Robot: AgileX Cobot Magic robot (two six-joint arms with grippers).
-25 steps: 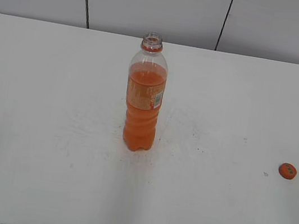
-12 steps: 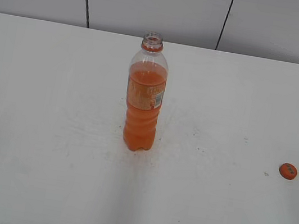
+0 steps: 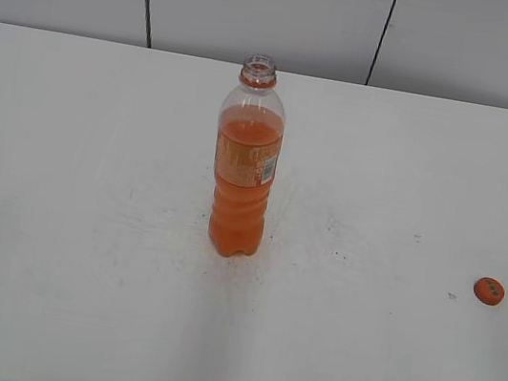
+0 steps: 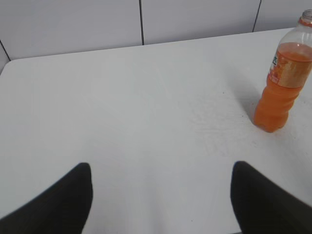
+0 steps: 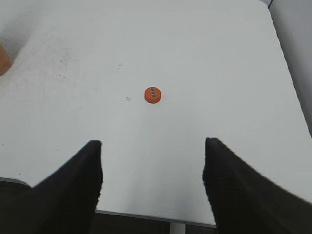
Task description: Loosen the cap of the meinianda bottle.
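Note:
The meinianda bottle (image 3: 245,165) stands upright at the table's middle with its neck open and no cap on it. It also shows at the right edge of the left wrist view (image 4: 282,80). The orange cap (image 3: 488,291) lies flat on the table at the right, far from the bottle, and shows in the right wrist view (image 5: 153,94). My left gripper (image 4: 161,170) is open and empty, well back and left of the bottle. My right gripper (image 5: 152,148) is open and empty, back from the cap near the table's front edge. Neither arm shows in the exterior view.
The white table (image 3: 85,222) has dark scuff specks around the bottle. A grey panelled wall (image 3: 263,8) runs behind it. The table's right edge (image 5: 292,97) and front edge (image 5: 146,214) show in the right wrist view.

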